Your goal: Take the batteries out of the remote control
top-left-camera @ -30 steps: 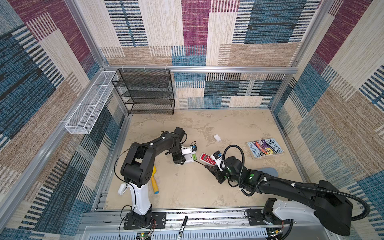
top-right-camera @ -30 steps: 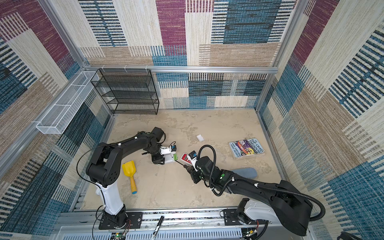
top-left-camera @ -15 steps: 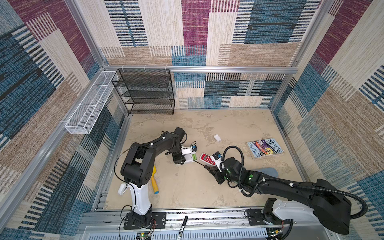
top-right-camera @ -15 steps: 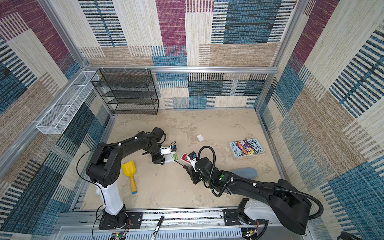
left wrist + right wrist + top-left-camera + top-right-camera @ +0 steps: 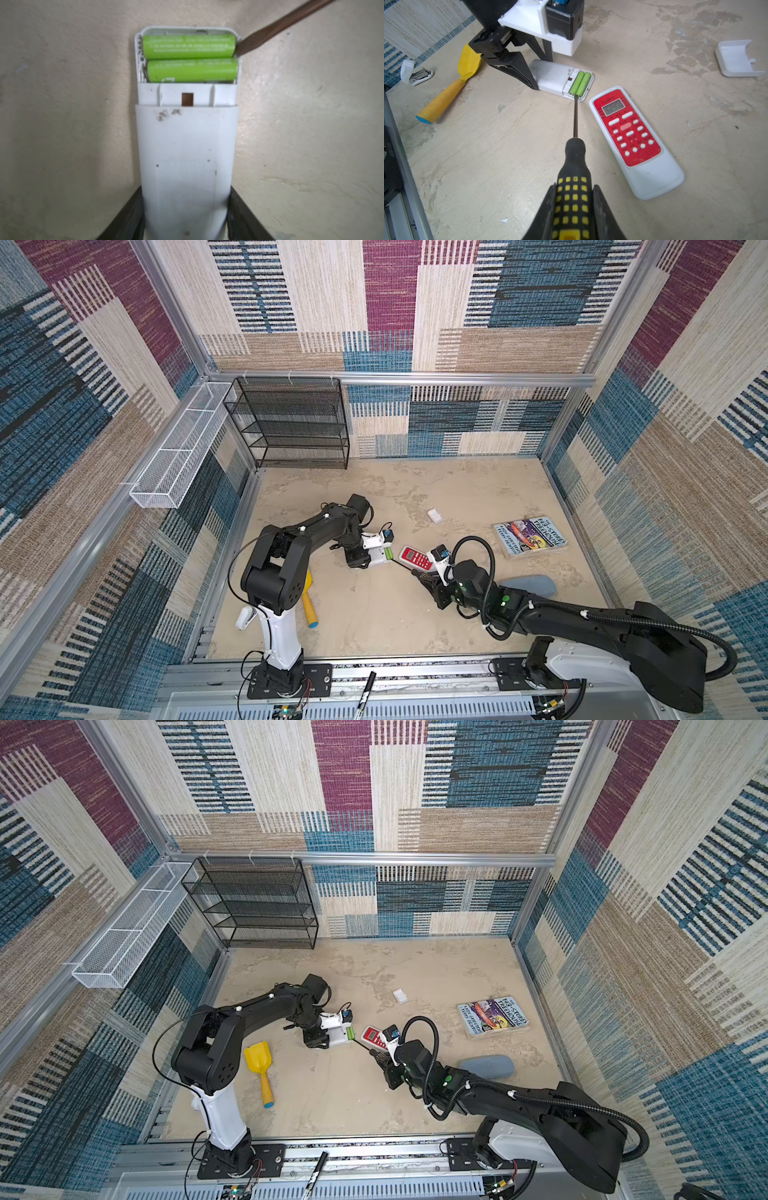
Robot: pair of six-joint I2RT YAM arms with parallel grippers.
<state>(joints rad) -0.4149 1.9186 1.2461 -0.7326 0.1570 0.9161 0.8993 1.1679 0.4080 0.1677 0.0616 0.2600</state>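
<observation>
Batteries (image 5: 189, 46) lie parallel; long axes run across the white remote (image 5: 187, 166).

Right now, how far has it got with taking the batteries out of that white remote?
Done: the battery cover is off and lies apart. In hand: the left gripper clamps the white remote while the right gripper holds a screwdriver, tip at the end of one of the green batteries. Left: both sit in the compartment, none out. The red remote lies face up, back hidden.
</observation>
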